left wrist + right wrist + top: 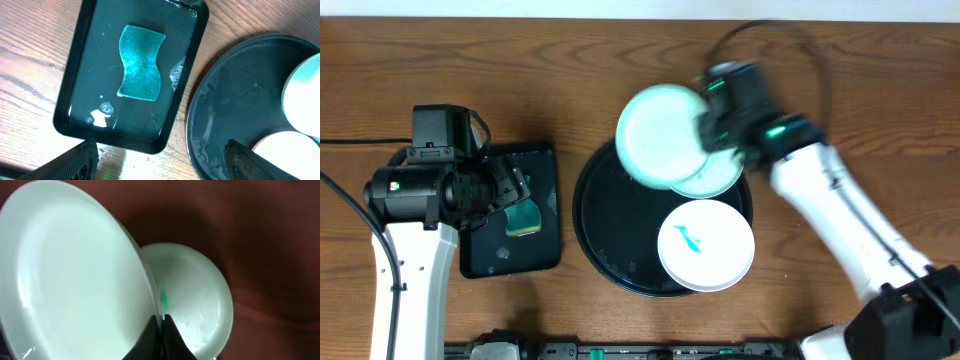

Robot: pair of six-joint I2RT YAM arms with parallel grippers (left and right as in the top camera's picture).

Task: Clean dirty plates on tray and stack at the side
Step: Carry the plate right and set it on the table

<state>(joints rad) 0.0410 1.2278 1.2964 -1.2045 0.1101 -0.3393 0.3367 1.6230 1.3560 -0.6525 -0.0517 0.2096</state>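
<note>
My right gripper (708, 128) is shut on the rim of a mint-green plate (661, 135) and holds it lifted and tilted over the far edge of the round black tray (595, 215). In the right wrist view the fingers (161, 317) pinch that plate (75, 280). Below it a second mint-green plate (718, 180) lies in the tray and shows a teal smear (162, 299). A white plate (706, 244) with a teal smear lies at the tray's front right. My left gripper (160, 162) is open and empty, hovering over the rectangular tray.
A small black rectangular tray (545, 230) with a teal sponge (141, 63) and some water stands left of the round tray. The table is brown wood. The right arm's cable arcs over the far edge.
</note>
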